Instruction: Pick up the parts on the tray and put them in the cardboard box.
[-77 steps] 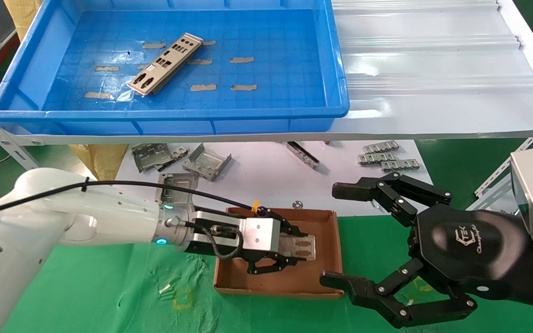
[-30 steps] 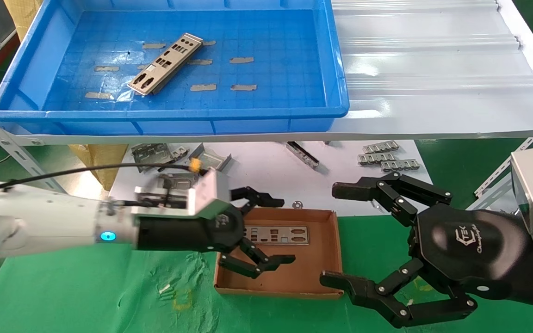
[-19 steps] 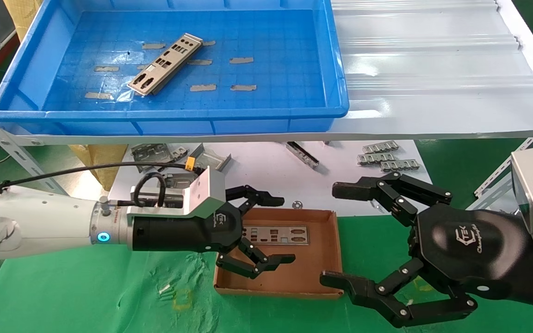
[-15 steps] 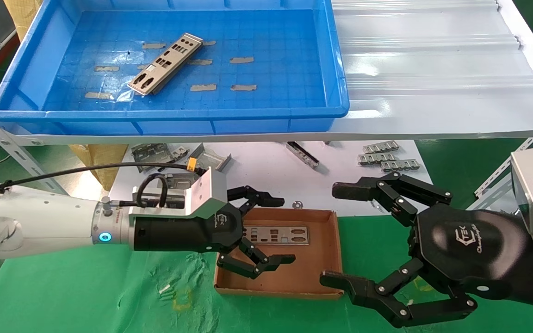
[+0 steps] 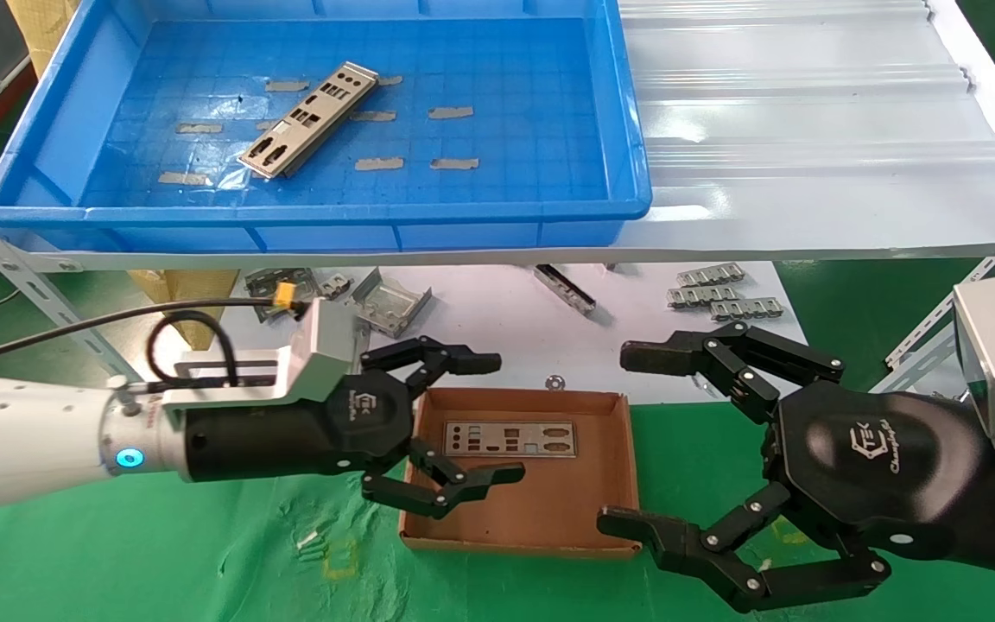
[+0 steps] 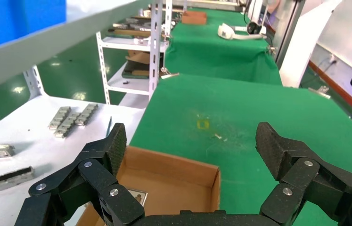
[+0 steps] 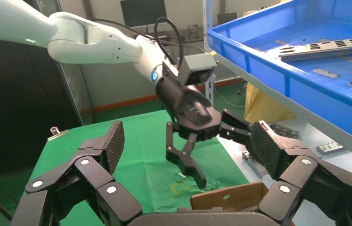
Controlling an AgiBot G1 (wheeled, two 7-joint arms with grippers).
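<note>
One perforated silver part (image 5: 307, 119) lies slanted on the floor of the blue tray (image 5: 316, 212) up on the shelf; the right wrist view shows this part (image 7: 327, 48) too. Another part (image 5: 510, 438) lies flat in the cardboard box (image 5: 549, 518) on the green cloth. My left gripper (image 5: 504, 418) hovers open over the box's left side, holding nothing. The left wrist view shows its open gripper (image 6: 191, 141) above the box (image 6: 174, 181). My right gripper (image 5: 617, 438) stands open and empty just right of the box.
Bent grey brackets (image 5: 385, 302) and ridged strips (image 5: 722, 294) lie on the white surface under the shelf, behind the box. A small washer (image 5: 556, 381) lies near the box's far wall. A white corrugated sheet (image 5: 808, 130) covers the shelf right of the tray.
My left gripper let go of the part in the box, opened, rose and drew back to the left. The right arm has not moved.
</note>
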